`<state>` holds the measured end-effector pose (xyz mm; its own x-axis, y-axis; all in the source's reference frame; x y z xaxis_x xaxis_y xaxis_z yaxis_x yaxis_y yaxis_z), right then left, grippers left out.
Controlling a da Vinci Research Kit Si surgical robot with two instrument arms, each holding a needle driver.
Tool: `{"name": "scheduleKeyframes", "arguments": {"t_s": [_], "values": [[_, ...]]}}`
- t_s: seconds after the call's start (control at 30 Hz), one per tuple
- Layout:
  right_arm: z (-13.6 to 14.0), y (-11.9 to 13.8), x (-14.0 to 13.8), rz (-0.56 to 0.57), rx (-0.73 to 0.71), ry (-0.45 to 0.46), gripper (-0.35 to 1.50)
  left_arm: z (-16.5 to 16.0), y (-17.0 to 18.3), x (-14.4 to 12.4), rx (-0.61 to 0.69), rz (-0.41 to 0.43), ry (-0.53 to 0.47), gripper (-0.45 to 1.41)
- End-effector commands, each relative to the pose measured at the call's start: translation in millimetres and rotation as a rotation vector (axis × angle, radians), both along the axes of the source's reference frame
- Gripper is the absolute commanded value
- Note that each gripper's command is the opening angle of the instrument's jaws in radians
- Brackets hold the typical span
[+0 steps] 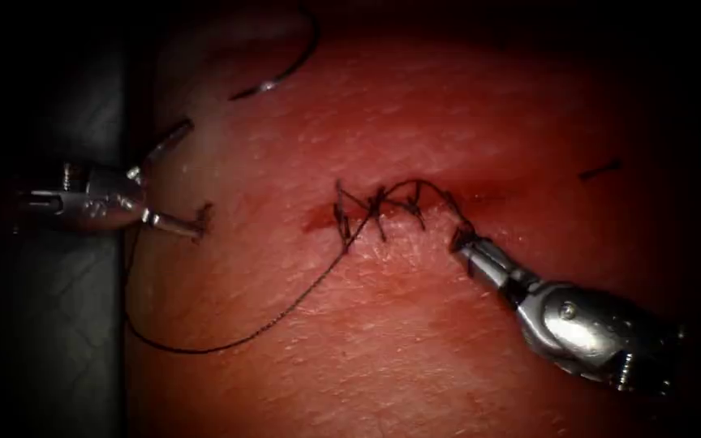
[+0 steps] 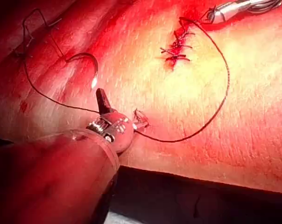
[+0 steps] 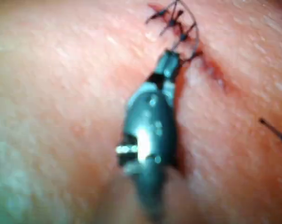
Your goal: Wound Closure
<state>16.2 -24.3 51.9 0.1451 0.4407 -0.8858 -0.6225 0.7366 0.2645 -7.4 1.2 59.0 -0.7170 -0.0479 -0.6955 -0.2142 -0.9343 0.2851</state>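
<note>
The cut (image 1: 383, 212) in the tissue (image 1: 415, 341) carries several dark stitches. My right tool (image 1: 462, 238) stands at the right end of the stitched line with its jaws shut on the thread (image 1: 285, 312); it also shows in the right wrist view (image 3: 171, 58) and the left wrist view (image 2: 215, 14). From the stitches the thread loops down and left across the tissue toward my left tool (image 1: 190, 177), far left of the cut, its jaws open. A small tangle of thread (image 1: 203, 217) lies at the lower jaw's tip. The curved needle (image 1: 285, 71) lies free on the tissue, held by neither tool (image 2: 85, 58).
A short cut end of thread (image 1: 600, 169) lies on the tissue right of the cut. Red fluid (image 1: 318, 217) marks the cut's left end. The tissue's left edge (image 1: 127, 268) drops to a dark surface under the left tool.
</note>
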Motion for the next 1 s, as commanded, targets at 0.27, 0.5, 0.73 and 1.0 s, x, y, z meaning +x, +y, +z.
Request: {"name": "scheduleKeyframes", "arguments": {"t_s": [0.27,0.5,0.73,1.0], "values": [[0.6,-1.2,0.7,-0.004,0.001,0.007,-0.35,-5.2,-5.3,5.0,-0.065,0.004,-0.052,0.91],[0.7,-1.3,1.4,-0.006,-0.003,0.013,-0.35,-10.9,-6.8,7.3,-0.026,-0.138,-0.191,0.83],[0.7,-1.3,1.5,-0.009,-0.002,0.012,-0.35,-15.8,-10.1,4.3,-0.023,-0.133,-0.245,0.81],[0.7,-1.3,1.8,-0.009,-0.003,0.014,-0.35,-19.7,-11.8,-4.7,-0.013,-0.207,-0.245,0.68]]}}
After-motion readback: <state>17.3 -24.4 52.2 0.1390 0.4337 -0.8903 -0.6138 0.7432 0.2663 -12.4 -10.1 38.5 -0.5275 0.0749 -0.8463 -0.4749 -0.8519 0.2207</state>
